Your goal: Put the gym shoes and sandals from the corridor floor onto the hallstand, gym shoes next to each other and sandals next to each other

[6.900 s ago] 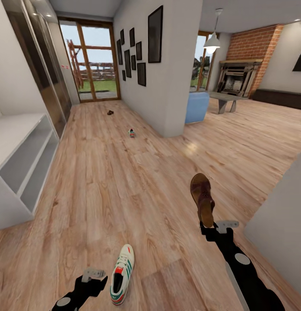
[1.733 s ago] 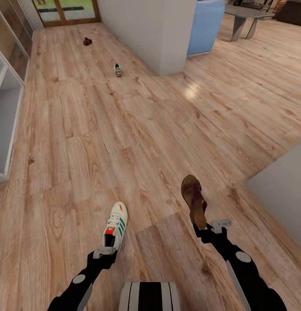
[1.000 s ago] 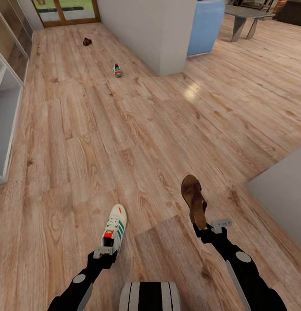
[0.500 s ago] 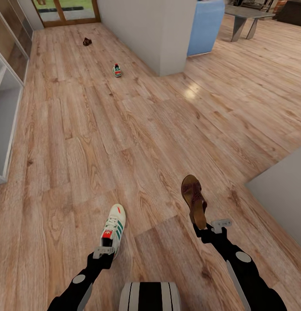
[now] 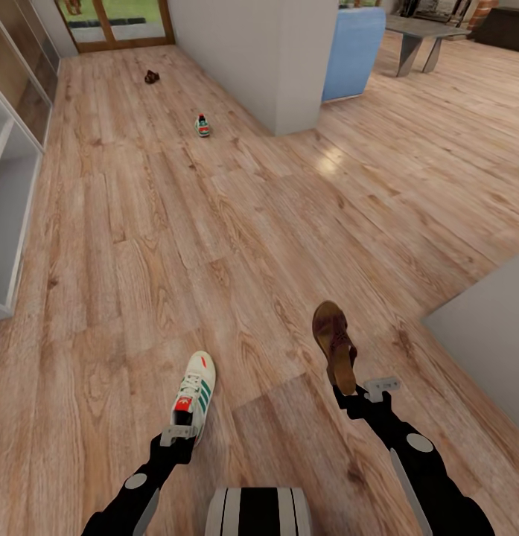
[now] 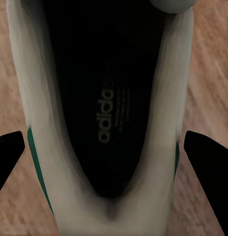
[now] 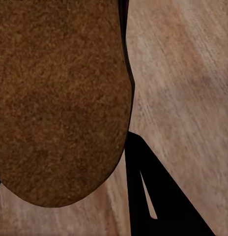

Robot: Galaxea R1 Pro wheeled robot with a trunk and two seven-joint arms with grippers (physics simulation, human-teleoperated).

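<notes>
Only one sandal is in hand: the near gym shoe (image 5: 195,394) sits at the left pincer (image 5: 179,434), which is open around its heel, toe pointing away, and the near sandal (image 5: 335,345) stands up from the right pincer (image 5: 354,394), gripped by its heel end. In the left wrist view the sneaker's dark insole (image 6: 111,98) lies between two black fingers (image 6: 7,155) — both flanking the heel collar. Far up the corridor floor (image 5: 177,238) lie the second gym shoe (image 5: 203,126) and, farther still, the second sandal (image 5: 150,77), well apart. At the left edge stands a pale shelf unit (image 5: 7,223); whether it is the hallstand I cannot tell.

Risk, as I judge it: the hold is at one end only, so a sharp turn or lift could swing the shoe — and it slips back to the floor.
</notes>
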